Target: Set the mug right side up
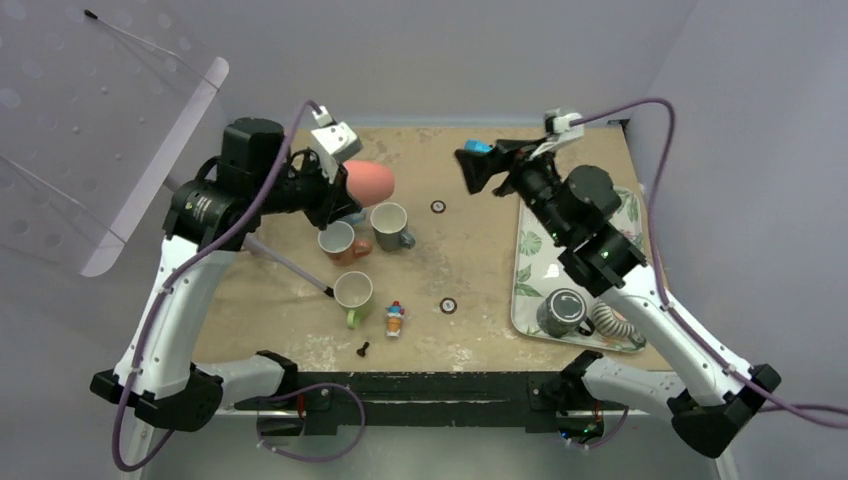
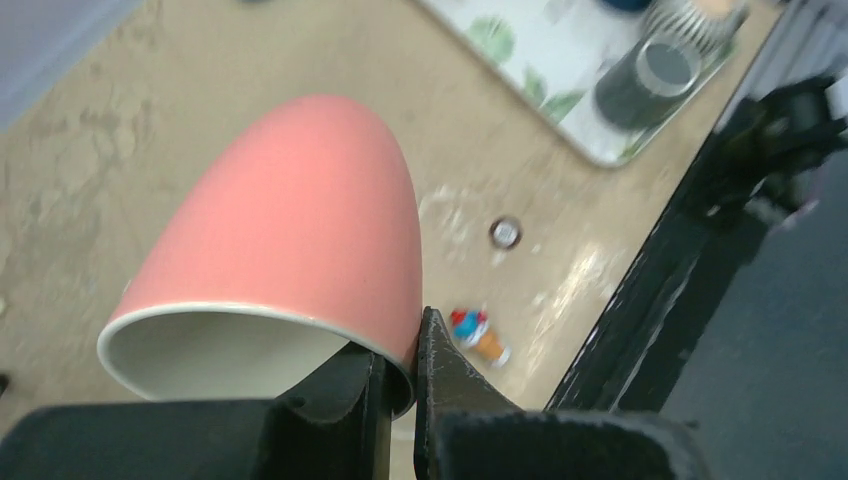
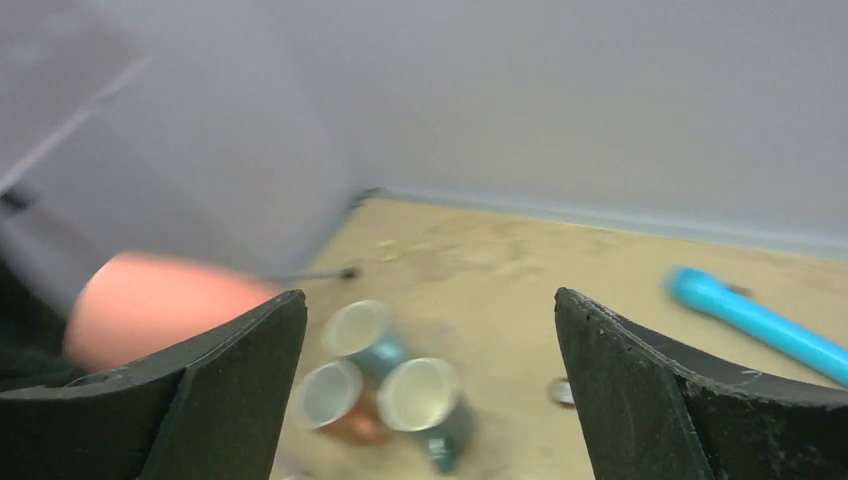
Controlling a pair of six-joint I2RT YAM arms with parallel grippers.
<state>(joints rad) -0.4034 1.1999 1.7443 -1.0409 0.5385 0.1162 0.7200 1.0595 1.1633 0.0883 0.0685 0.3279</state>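
Pink mug (image 2: 290, 230) is clamped by its rim in the left end effector (image 2: 405, 350), held tilted on its side above the desk (image 1: 480, 260), right end effector (image 3: 428, 300) spread wide and empty; uprighting and set-down are judged outstanding.

Nothing readable right now: the coral-pink ceramic mug (image 2: 290, 220) shows a plain side, and the small round discs (image 1: 438, 207) on the bench (image 1: 480, 255) are too tiny.
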